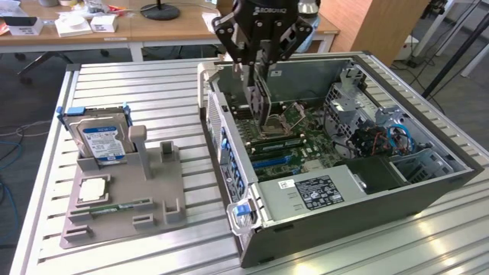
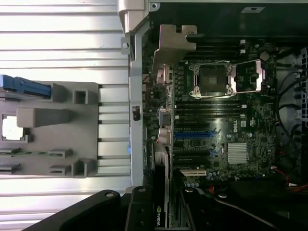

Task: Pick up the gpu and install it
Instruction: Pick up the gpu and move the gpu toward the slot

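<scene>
My gripper [image 1: 260, 60] hangs over the open computer case [image 1: 428, 189], shut on the gpu [image 1: 260, 103]. The gpu is a thin dark card held on edge, with its lower edge well above the motherboard [image 1: 287, 146] near the case's rear wall. In the wrist view the gpu [image 2: 162, 183] runs edge-on between my fingers [image 2: 139, 211], and its silvery end bracket [image 2: 173, 45] stands by the case's rear edge. Blue and dark expansion slots [image 2: 195, 135] lie beside the card on the motherboard [image 2: 240, 125].
On the exterior view's left a grey holder [image 1: 122, 212] carries a hard drive [image 1: 99, 137], a processor chip [image 1: 91, 189] and a green memory stick [image 1: 114, 207]. Inside the case are a power supply [image 1: 321, 192], drive cages [image 1: 420, 163] and cables. The card is still clear of the case walls.
</scene>
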